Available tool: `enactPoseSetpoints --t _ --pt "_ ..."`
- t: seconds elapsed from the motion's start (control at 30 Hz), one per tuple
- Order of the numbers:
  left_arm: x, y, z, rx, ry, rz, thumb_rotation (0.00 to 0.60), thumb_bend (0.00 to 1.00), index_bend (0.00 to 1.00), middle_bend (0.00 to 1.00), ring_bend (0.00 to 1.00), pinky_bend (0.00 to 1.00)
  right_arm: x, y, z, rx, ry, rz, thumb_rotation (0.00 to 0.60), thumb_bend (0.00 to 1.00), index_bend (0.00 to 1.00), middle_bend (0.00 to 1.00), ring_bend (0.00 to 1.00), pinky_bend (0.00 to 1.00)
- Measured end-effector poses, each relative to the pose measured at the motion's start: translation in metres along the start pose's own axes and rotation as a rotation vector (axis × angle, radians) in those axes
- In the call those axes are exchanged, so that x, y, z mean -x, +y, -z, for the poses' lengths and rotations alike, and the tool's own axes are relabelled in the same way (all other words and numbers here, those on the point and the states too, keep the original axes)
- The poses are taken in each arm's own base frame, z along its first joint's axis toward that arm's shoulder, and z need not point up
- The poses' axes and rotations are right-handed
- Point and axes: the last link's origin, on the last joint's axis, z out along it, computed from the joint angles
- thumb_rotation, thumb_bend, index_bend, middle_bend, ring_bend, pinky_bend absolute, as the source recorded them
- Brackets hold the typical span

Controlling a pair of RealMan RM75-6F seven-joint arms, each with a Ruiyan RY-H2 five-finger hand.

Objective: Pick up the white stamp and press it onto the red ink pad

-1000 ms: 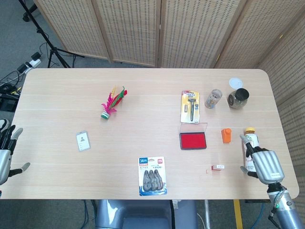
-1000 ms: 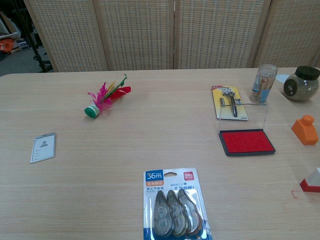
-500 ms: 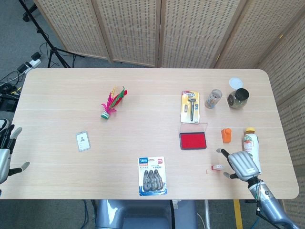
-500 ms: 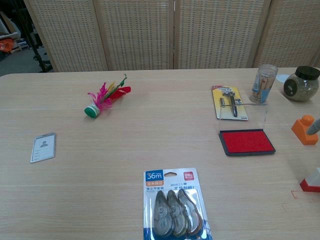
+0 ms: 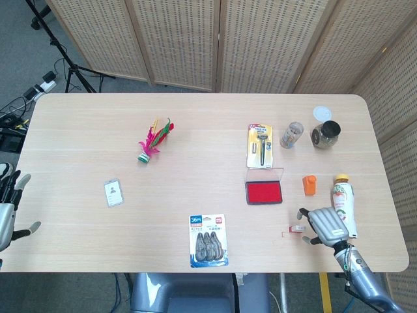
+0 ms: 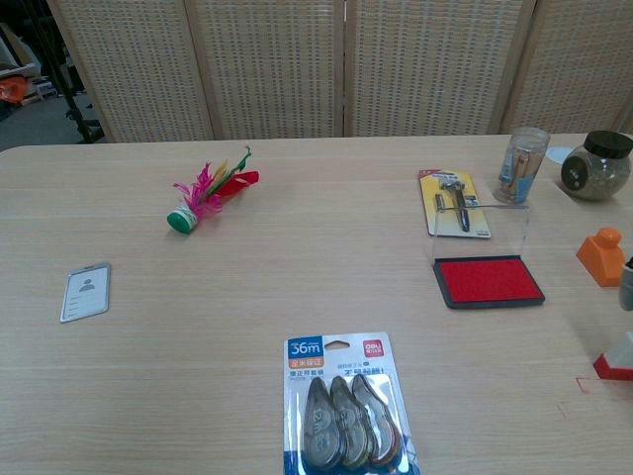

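The white stamp (image 5: 297, 229) with a red base lies on the table near the front right; the chest view shows it (image 6: 617, 357) cut off by the right edge. My right hand (image 5: 326, 225) hovers just right of it, fingers spread and empty, fingertips (image 5: 302, 214) close over the stamp. In the chest view only a sliver of this hand (image 6: 627, 283) shows. The red ink pad (image 5: 263, 192) lies open with its clear lid raised, left of and behind the stamp, also seen in the chest view (image 6: 489, 280). My left hand (image 5: 8, 208) stays at the far left table edge, open.
An orange block (image 5: 309, 184) and a lying bottle (image 5: 343, 201) sit right beside my right hand. Behind are a razor pack (image 5: 259, 146), a glass (image 5: 291, 134) and a jar (image 5: 325, 134). A correction tape pack (image 5: 208, 240), badge (image 5: 113, 192) and shuttlecock (image 5: 152, 140) lie further left.
My right hand has moved left from the bottle toward the stamp and come down close beside it. The stamp and my left hand have not moved.
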Motion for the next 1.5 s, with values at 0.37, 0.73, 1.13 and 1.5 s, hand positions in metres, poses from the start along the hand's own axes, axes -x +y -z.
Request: enactPoseSetpoints --t 0.37,0.73,1.13,1.5 --pt "0.001 -0.001 -0.001 -0.006 -0.004 -0.004 0.600 0.00 0.00 0.00 0.00 0.00 0.005 0.000 -0.005 0.009 -0.018 0.011 0.600 0.26 0.42 0.84 0.91 1.00" --pt "0.002 0.000 -0.001 -0.008 -0.007 -0.009 0.600 0.00 0.00 0.00 0.00 0.00 0.009 0.002 -0.008 0.016 -0.040 0.008 0.600 0.32 0.42 0.84 0.91 1.00" --pt "0.001 -0.001 -0.001 -0.010 -0.007 -0.006 0.600 0.00 0.00 0.00 0.00 0.00 0.011 0.003 -0.011 0.021 -0.055 0.010 0.600 0.36 0.43 0.84 0.91 1.00" --pt "0.001 -0.001 -0.001 -0.010 -0.008 -0.006 0.600 0.00 0.00 0.00 0.00 0.00 0.011 0.001 -0.012 0.015 -0.060 0.001 0.600 0.36 0.46 0.84 0.91 1.00"
